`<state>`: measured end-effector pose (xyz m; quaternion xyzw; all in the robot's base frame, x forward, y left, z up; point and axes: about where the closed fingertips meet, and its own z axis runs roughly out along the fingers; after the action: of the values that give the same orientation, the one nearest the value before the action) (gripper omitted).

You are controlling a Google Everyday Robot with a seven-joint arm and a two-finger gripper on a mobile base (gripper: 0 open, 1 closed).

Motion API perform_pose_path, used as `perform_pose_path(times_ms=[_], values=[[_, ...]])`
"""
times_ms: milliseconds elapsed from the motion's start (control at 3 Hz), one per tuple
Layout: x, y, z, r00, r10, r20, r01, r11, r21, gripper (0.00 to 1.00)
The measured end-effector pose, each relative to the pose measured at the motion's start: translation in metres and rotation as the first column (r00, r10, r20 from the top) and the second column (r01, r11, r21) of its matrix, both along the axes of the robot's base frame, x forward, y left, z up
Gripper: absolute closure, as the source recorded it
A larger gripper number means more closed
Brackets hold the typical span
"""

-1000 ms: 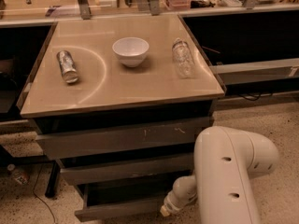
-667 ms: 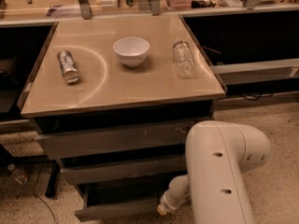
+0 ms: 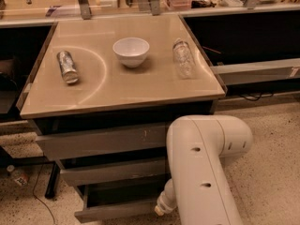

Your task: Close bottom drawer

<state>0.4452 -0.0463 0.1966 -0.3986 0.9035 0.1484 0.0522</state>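
Note:
The bottom drawer [image 3: 115, 209] is the narrowest, lowest grey-brown front under the counter. It stands pulled out, and its dark shallow box shows behind the front. My white arm [image 3: 201, 172] reaches down in front of the drawers on the right. The gripper end [image 3: 164, 205] is low at the right end of the bottom drawer's front; I cannot tell if it touches the front.
A mid-width drawer front [image 3: 112, 171] and the widest top drawer front [image 3: 101, 142] sit above. On the counter [image 3: 112, 86] lie a metal can [image 3: 67, 67], a white bowl [image 3: 131, 51] and a clear bottle [image 3: 183, 58]. Speckled floor lies to the right.
My arm has swung left across the drawer fronts. The bottom drawer looks about as far out as before.

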Motion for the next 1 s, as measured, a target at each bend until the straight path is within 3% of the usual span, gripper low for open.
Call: perform_pose_path(times_ms=[667,1000], values=[[-0.0002,-0.0002,-0.0001,1.0,-0.001,-0.001,0.001,1.0,0.0,0.13],[-0.0002,-0.0002,-0.0001,1.0,-0.001,-0.001,0.001,1.0,0.0,0.0]])
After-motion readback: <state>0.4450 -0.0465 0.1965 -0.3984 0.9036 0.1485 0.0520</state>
